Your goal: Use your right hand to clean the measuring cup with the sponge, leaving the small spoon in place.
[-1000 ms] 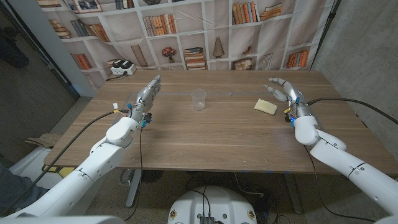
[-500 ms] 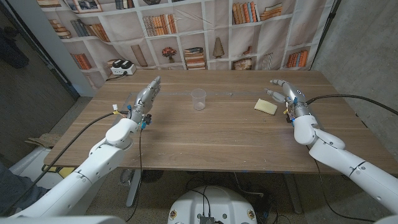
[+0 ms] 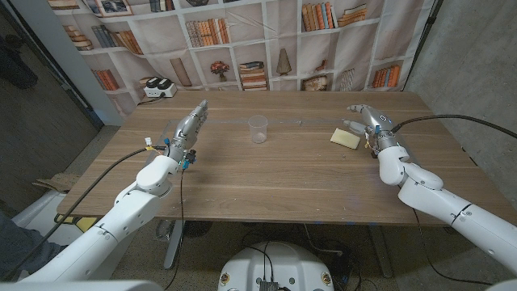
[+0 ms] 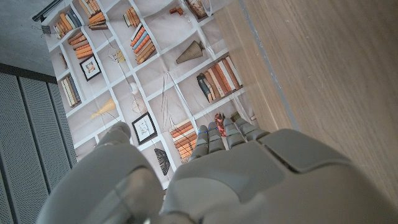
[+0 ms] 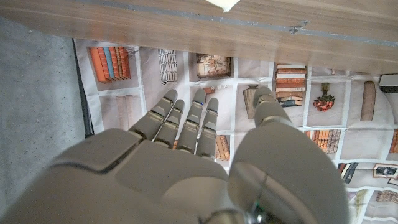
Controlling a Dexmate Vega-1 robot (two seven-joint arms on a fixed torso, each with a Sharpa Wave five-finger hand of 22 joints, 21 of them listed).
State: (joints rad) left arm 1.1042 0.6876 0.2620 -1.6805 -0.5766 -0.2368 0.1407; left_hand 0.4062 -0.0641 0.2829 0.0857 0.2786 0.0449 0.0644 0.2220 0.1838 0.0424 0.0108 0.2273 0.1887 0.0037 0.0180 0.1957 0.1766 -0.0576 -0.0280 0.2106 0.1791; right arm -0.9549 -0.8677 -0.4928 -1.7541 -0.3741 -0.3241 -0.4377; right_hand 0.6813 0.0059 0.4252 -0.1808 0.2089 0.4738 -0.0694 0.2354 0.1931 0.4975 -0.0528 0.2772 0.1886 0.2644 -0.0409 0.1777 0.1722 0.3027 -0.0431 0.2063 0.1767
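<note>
A clear plastic measuring cup (image 3: 258, 128) stands upright at the table's far middle, well apart from a pale yellow sponge (image 3: 345, 138) lying flat to its right

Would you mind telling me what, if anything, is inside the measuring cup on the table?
The clear measuring cup looks empty.

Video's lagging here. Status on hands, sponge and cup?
Both hands open: left idle, right beside sponge, not gripping. Cup upright mid-table, untouched. Nothing in the way.
</note>
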